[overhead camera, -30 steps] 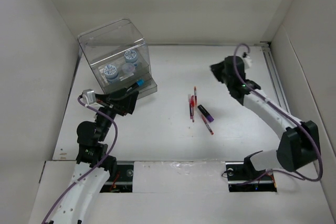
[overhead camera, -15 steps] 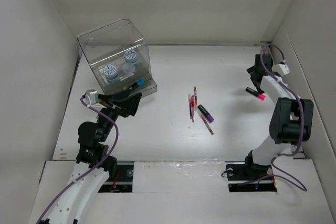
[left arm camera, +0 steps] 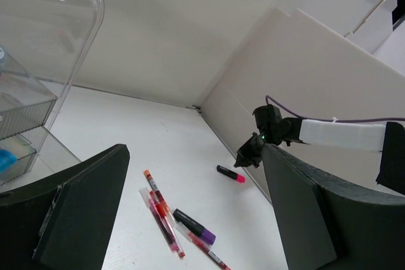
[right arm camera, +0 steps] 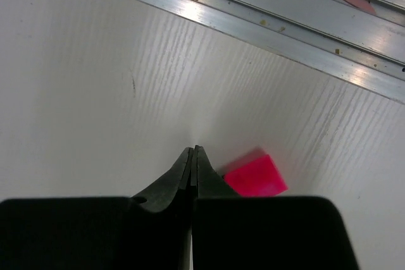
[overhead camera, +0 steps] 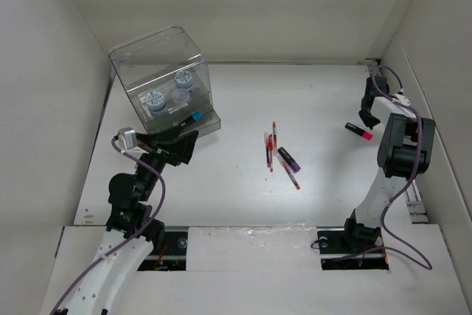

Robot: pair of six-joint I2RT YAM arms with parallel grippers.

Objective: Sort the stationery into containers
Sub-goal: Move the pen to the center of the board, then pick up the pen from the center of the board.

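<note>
Right arm reaches far along the side wall; left arm leans toward the box.
The right end effector (right arm camera: 193, 156) is clenched on nothing, just beside a black marker with a pink tip (overhead camera: 359, 132). The left end effector (overhead camera: 183, 145) gapes wide by the clear plastic box (overhead camera: 158, 79). Thin red pens (overhead camera: 270, 149) lie mid-bench (overhead camera: 221, 197).

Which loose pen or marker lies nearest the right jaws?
The pink-ended marker, lying alone just beside the right gripper; the red pens and purple-ended marker lie together mid-table, far off.

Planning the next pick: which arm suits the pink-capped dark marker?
Right: the right pincer, shut, sits beside the pink-capped dark marker; the left pincer, open, is far off by the clear plastic organiser box.
</note>
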